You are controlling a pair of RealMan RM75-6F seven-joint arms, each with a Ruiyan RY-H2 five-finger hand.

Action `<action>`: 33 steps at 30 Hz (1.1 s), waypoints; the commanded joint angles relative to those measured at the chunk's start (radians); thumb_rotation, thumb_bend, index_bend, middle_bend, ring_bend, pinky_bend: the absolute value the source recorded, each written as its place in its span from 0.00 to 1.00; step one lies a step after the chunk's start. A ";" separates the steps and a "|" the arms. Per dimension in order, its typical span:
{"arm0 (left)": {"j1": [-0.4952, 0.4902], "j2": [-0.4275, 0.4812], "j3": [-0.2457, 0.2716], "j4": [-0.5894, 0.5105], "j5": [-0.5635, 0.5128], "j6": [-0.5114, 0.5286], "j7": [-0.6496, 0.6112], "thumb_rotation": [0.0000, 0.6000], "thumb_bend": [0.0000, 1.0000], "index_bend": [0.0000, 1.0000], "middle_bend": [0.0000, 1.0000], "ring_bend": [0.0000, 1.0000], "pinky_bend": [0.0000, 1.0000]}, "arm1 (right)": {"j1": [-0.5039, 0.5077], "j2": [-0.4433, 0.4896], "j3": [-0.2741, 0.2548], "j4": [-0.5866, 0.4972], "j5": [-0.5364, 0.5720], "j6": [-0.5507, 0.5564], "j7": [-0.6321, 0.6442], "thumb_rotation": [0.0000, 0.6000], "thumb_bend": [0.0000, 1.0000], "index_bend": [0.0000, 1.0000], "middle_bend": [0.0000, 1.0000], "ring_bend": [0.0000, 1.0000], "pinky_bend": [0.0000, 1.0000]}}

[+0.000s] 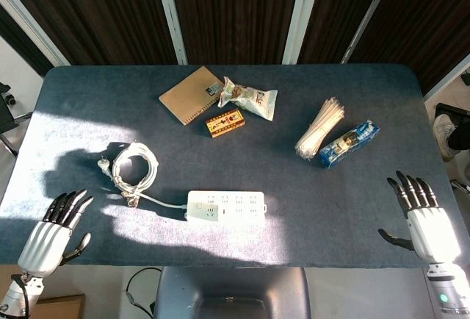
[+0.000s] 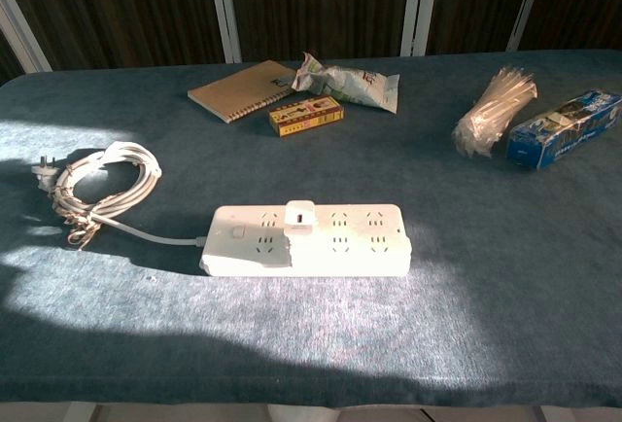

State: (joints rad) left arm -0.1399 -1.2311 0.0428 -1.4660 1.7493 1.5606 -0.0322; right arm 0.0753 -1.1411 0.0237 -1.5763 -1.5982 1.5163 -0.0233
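A white power strip [image 1: 225,206] [image 2: 306,239] lies near the table's front edge, with a small white adapter [image 2: 298,218] plugged into it. Its cable runs left to a coiled bundle [image 1: 133,168] [image 2: 96,186]. My left hand [image 1: 53,234] hovers open at the front left corner, fingers spread, holding nothing. At the front right my right hand [image 1: 424,220] is likewise open and empty. Neither hand shows in the chest view.
At the back lie a brown spiral notebook [image 1: 191,95] [image 2: 242,89], a small yellow box [image 1: 225,123] [image 2: 306,115] and a snack packet [image 1: 250,99] [image 2: 350,82]. A clear bag of sticks [image 1: 320,128] [image 2: 492,111] and a blue packet [image 1: 349,142] [image 2: 564,127] sit right.
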 commanded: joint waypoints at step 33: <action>-0.333 -0.560 -0.123 0.089 -0.065 -0.424 0.304 1.00 0.38 0.00 0.00 0.00 0.08 | 0.002 0.052 -0.005 -0.029 0.047 -0.055 0.062 1.00 0.19 0.00 0.00 0.00 0.00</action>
State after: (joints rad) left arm -0.4634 -1.7794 -0.0739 -1.3879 1.6953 1.1472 0.2634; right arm 0.0774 -1.0882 0.0178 -1.6046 -1.5547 1.4623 0.0410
